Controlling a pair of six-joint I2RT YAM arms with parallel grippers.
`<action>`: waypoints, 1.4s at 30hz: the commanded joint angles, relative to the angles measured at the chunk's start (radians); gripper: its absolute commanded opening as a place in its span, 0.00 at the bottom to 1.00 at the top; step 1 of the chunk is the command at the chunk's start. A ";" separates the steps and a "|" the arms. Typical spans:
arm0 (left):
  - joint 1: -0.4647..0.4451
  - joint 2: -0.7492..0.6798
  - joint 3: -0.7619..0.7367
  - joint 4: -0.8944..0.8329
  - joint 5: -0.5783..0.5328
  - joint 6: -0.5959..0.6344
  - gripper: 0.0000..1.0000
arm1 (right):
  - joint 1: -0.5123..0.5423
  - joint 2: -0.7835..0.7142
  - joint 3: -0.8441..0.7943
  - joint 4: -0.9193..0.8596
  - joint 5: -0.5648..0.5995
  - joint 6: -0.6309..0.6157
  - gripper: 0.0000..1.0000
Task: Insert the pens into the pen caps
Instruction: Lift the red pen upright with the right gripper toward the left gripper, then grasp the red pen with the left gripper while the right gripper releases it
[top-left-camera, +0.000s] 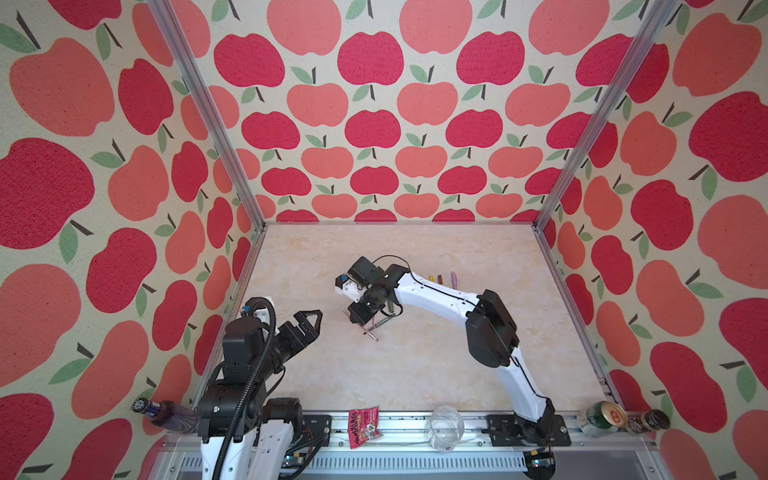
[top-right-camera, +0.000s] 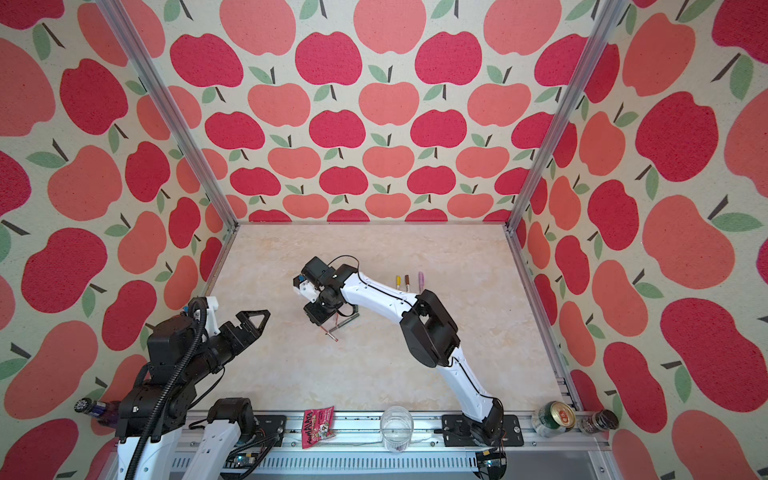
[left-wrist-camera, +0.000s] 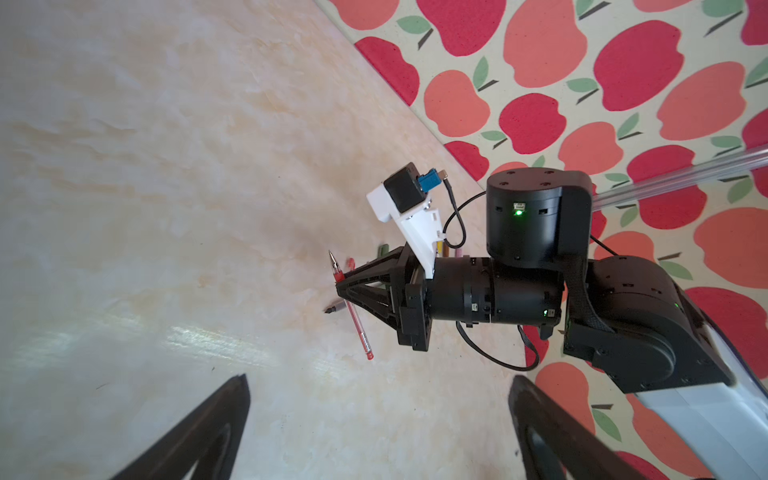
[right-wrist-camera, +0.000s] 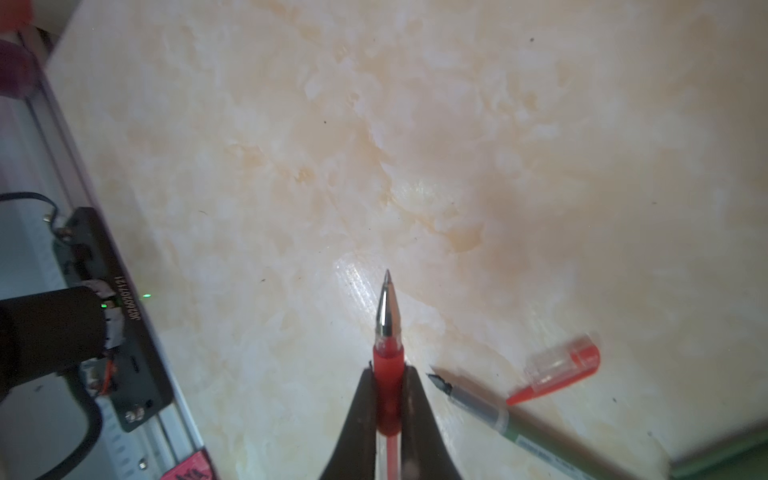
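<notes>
At centre frame in both top views, over the pale marbled tabletop, the right gripper is pinching the red pen. A red cap and green pen are lying alongside. At lower left, the left gripper is hanging wide open. Apple-print walls are enclosing everything.

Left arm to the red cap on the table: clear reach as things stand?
Probably not cleanly. The red cap lies just beside the right pincer, shut on the red pen, with the green pen alongside; the open left pincer would have to squeeze in close.
</notes>
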 joint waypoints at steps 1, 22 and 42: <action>-0.011 0.001 -0.049 0.196 0.165 -0.006 0.99 | -0.074 -0.180 -0.144 0.277 -0.154 0.245 0.04; -0.120 0.209 -0.168 0.705 0.500 -0.035 0.87 | -0.177 -0.428 -0.420 0.840 -0.473 0.643 0.03; -0.163 0.344 -0.164 0.901 0.492 -0.127 0.62 | -0.140 -0.440 -0.477 1.003 -0.525 0.689 0.03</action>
